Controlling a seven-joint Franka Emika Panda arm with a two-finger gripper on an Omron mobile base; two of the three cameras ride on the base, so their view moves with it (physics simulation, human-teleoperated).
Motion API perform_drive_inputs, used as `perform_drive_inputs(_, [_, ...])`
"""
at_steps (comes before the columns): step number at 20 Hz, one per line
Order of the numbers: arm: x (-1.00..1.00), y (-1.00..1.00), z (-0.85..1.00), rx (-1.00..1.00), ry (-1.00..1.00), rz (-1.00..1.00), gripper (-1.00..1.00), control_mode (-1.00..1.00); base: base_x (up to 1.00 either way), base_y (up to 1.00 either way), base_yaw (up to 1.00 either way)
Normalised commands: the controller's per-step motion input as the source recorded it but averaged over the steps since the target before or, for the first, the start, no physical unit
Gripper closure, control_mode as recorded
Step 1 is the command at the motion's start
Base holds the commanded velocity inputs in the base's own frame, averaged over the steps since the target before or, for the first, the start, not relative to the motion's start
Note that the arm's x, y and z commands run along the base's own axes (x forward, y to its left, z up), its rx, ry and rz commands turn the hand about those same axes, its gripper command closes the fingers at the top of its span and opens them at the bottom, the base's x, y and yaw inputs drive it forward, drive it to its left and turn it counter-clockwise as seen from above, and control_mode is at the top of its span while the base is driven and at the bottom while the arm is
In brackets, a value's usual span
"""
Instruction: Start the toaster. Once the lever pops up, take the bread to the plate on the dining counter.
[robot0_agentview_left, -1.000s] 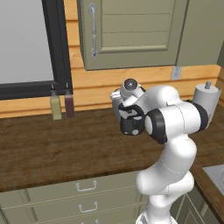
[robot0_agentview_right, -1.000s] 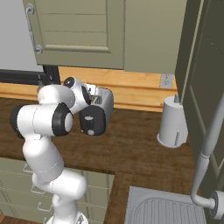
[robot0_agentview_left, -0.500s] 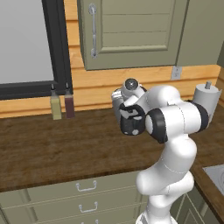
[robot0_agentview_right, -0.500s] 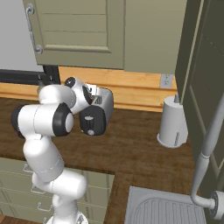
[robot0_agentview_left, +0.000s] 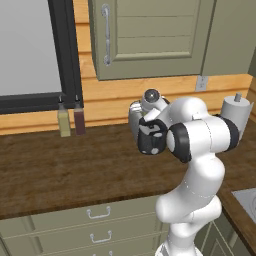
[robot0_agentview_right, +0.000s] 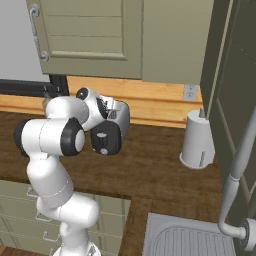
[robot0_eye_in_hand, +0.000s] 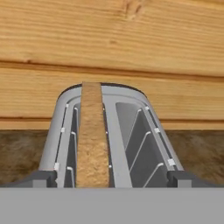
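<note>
One dark brown wood-grain worktop (robot0_agentview_left: 60, 170) carried everything. At its back edge, against the plank wall, stood the small rounded silver-grey toaster (robot0_eye_in_hand: 109, 131), and near the right corner a white cylindrical paper-towel roll (robot0_agentview_right: 197, 140). The thin tan slice of bread (robot0_eye_in_hand: 91, 135) stood upright in the toaster's left slot. The gripper (robot0_eye_in_hand: 111, 178) sat just before the toaster, fingers spread wide, holding nothing.

Bread (robot0_eye_in_hand: 92, 140) in toaster's (robot0_eye_in_hand: 131, 131) left slot
</note>
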Motion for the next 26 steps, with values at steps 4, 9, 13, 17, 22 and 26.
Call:
perform_drive_inputs(4, [0.00,0.01,-0.12,0.00,-0.01,-0.01,-1.00,-1.00,0.00,0.00,0.00])
perform_drive_inputs(9, [0.00,0.12,-0.12,0.00,-0.01,-0.01,-1.00,-1.00,0.00,0.00,0.00])
perform_drive_inputs(13, [0.00,0.22,-0.07,0.00,-0.04,0.00,-1.00,-1.00,0.00,0.00,0.00])
perform_drive_inputs(17, [0.00,0.12,-0.07,0.00,-0.03,0.00,-1.00,-1.00,0.00,0.00,0.00])
perform_drive_inputs(22, [0.00,0.00,-0.16,0.00,-0.01,0.00,-1.00,-1.00,0.00,0.00,0.00])
perform_drive_inputs(26, [0.01,0.00,-0.23,0.00,0.00,0.00,1.00,-1.00,0.00,0.00,0.00])
